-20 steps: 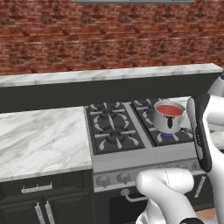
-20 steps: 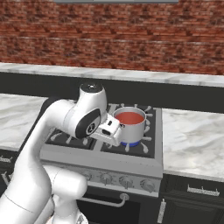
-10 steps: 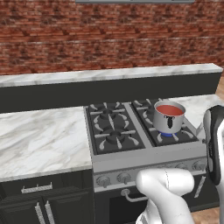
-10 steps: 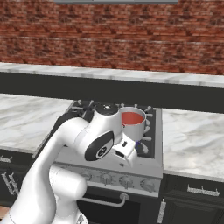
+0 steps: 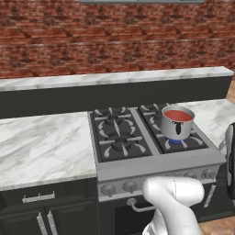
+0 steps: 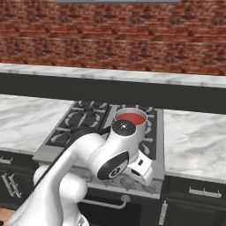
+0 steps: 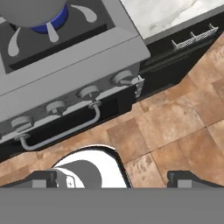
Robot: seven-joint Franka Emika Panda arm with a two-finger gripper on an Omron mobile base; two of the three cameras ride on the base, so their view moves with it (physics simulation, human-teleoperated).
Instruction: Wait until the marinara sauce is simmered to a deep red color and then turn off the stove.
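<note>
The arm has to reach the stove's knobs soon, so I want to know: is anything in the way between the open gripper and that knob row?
Nothing visible blocks it. In the hand view the open gripper looks across bare floor at the stove; its knobs sit exposed above the oven handle.

A steel saucepan [image 5: 177, 124] of smooth red marinara sauce [image 5: 177, 115] stands upright on the front right burner of the stove [image 5: 151, 158], a blue flame lit beneath it. The sauce lies flat and round, nearly up to the rim. The stainless range carries light grey grates, silver front knobs [image 7: 89, 92] and an oven handle [image 7: 61, 133].
</note>
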